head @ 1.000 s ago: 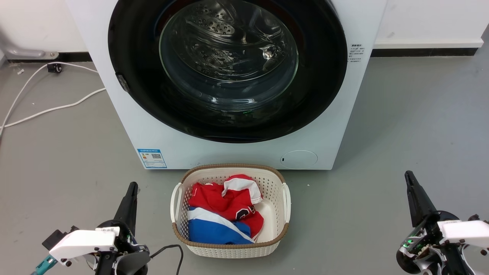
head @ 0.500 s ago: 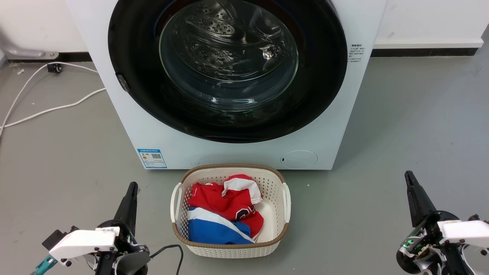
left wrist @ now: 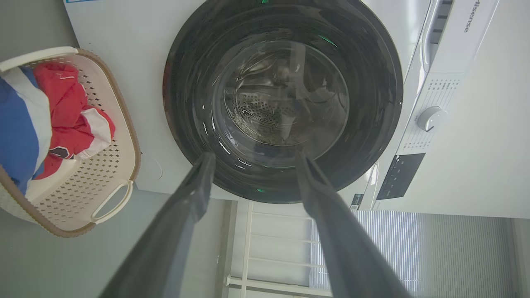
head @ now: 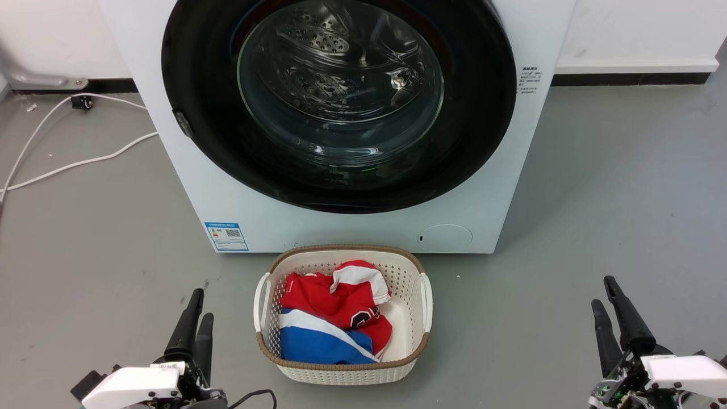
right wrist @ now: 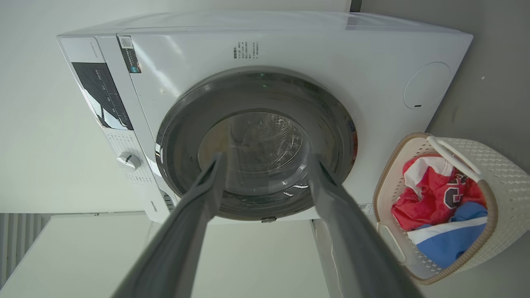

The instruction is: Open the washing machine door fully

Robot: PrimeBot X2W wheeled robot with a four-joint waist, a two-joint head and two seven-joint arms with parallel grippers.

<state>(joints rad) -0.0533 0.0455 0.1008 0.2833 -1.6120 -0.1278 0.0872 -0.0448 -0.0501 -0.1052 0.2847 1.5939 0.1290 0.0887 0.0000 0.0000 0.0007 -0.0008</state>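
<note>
The washing machine door (head: 341, 96) is a large round black frame with a clear domed glass centre, and it lies flush against the white machine front. Its small latch (head: 183, 123) sits on the left rim. My left gripper (head: 202, 305) hovers low over the floor at the lower left, well short of the door. In the left wrist view the left gripper (left wrist: 253, 154) stands open, with the door (left wrist: 283, 99) framed beyond its fingers. My right gripper (head: 602, 291) is at the lower right. The right wrist view shows it open (right wrist: 266, 156) and pointed at the door (right wrist: 256, 145).
A cream basket (head: 346, 247) with a brown rim stands on the grey floor right in front of the machine, between my grippers, holding red, white and blue clothes (head: 332, 318). A white cable (head: 68, 165) trails across the floor at the left.
Both grippers have dropped toward the bottom edge of the head view and opened, so two fingers show on each instead of one. The door has not moved.
</note>
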